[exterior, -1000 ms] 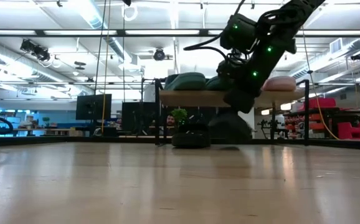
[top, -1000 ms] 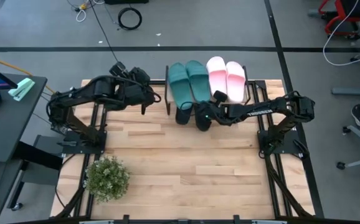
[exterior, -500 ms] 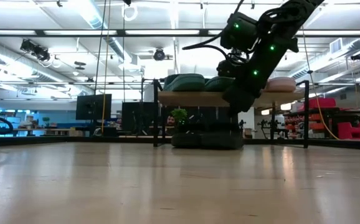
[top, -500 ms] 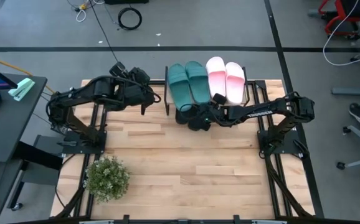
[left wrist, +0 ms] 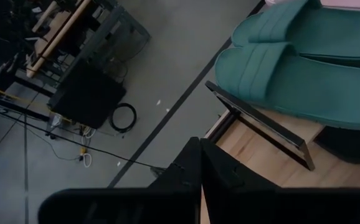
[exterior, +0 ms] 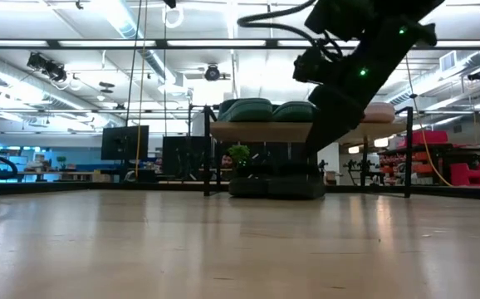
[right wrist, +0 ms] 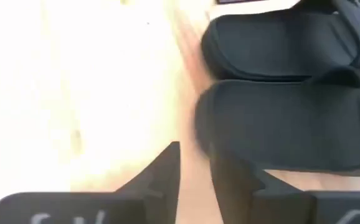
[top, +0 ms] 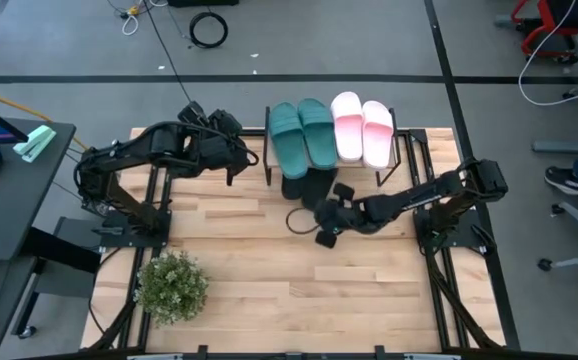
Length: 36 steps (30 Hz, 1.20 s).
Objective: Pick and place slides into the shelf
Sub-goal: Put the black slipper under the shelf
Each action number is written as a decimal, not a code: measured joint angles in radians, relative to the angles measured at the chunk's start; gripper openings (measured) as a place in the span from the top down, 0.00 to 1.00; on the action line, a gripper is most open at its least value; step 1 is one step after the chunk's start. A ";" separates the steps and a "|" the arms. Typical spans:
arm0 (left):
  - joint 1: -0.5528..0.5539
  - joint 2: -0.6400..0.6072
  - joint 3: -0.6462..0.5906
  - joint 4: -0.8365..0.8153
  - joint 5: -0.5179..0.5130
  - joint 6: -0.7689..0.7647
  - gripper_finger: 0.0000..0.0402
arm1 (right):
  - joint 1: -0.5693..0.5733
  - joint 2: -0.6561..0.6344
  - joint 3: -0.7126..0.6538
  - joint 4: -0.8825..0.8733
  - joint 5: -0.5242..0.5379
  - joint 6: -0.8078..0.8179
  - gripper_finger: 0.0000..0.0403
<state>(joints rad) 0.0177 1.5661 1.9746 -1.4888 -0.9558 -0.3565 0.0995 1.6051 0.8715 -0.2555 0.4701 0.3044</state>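
The shelf (top: 401, 150) stands at the table's far edge, its plank top (exterior: 257, 130) carrying two teal slides (top: 304, 135) and two pink slides (top: 362, 128). Two black slides (top: 304, 186) lie side by side on the tabletop under the plank (right wrist: 286, 124), soles down. My right gripper (top: 321, 226) hovers open just on the near side of them (right wrist: 194, 171), nothing between its fingers. My left gripper (top: 234, 160) hangs shut and empty, raised left of the shelf (left wrist: 200, 168).
A small potted plant (top: 172, 288) stands near the table's near left corner. Bare wooden tabletop (top: 299, 290) stretches across the middle and near side. The shelf's black wire legs (exterior: 208, 154) frame the space under the plank.
My right gripper slid the second black slide under the shelf beside the first, let go, and drew back toward the table's near edge, turning a little to the left. The slide now lies flat under the plank.
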 joint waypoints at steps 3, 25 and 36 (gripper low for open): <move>0.000 0.000 0.000 0.011 0.001 0.000 0.97 | 0.030 0.000 0.000 0.006 -0.005 0.040 0.83; 0.000 0.000 0.000 0.030 0.000 0.013 0.96 | -0.011 0.198 -0.001 0.217 0.055 -0.008 0.99; 0.000 0.000 0.000 0.030 0.000 0.013 0.98 | -0.120 0.202 -0.001 0.193 0.089 -0.047 1.00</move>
<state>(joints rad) 0.0177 1.5661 1.9747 -1.4590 -0.9554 -0.3439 -0.0206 1.8066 0.8703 -0.0625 0.5591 0.2576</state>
